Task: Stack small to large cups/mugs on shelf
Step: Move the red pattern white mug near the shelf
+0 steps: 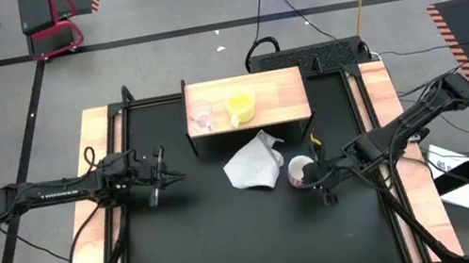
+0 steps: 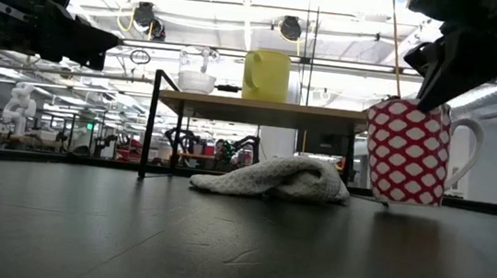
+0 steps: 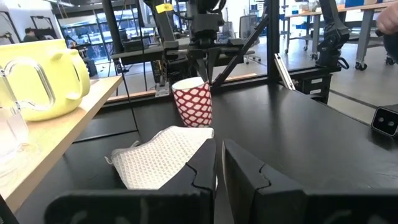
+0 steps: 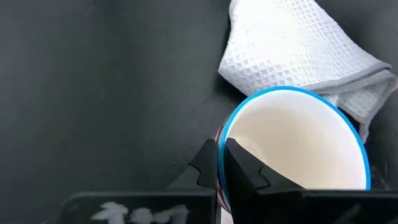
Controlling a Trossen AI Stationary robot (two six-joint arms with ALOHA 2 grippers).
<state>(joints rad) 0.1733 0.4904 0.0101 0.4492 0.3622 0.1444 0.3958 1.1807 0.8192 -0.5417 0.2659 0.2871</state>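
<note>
The white mug with a red pattern [image 2: 409,151] is held right of the grey-white cloth [image 1: 254,163] just above the black tabletop; its blue-rimmed mouth shows in the right wrist view [image 4: 292,149]. My right gripper [image 4: 219,165] is shut on its rim. The tiny clear glass cup [image 1: 202,116] and the yellow cup [image 1: 241,105] stand side by side on the light-wood shelf [image 1: 281,95]. My left gripper [image 1: 161,174] is shut and empty, hovering at the left, well away from the cloth. My right gripper pinches the mug's rim [image 4: 221,144], one finger [image 4: 244,165] inside the mug and one [image 4: 204,165] outside. The fingers come from above, pointing down. The mug is upright; its base [image 2: 399,201] does not touch the table.
The crumpled cloth [image 2: 272,179] lies in front of the shelf, to the left of the mug. The shelf's dark legs [image 2: 150,124] stand at its sides. Bare shelf top [image 1: 285,90] lies right of the yellow cup. Wooden rails [image 1: 383,106] border the table.
</note>
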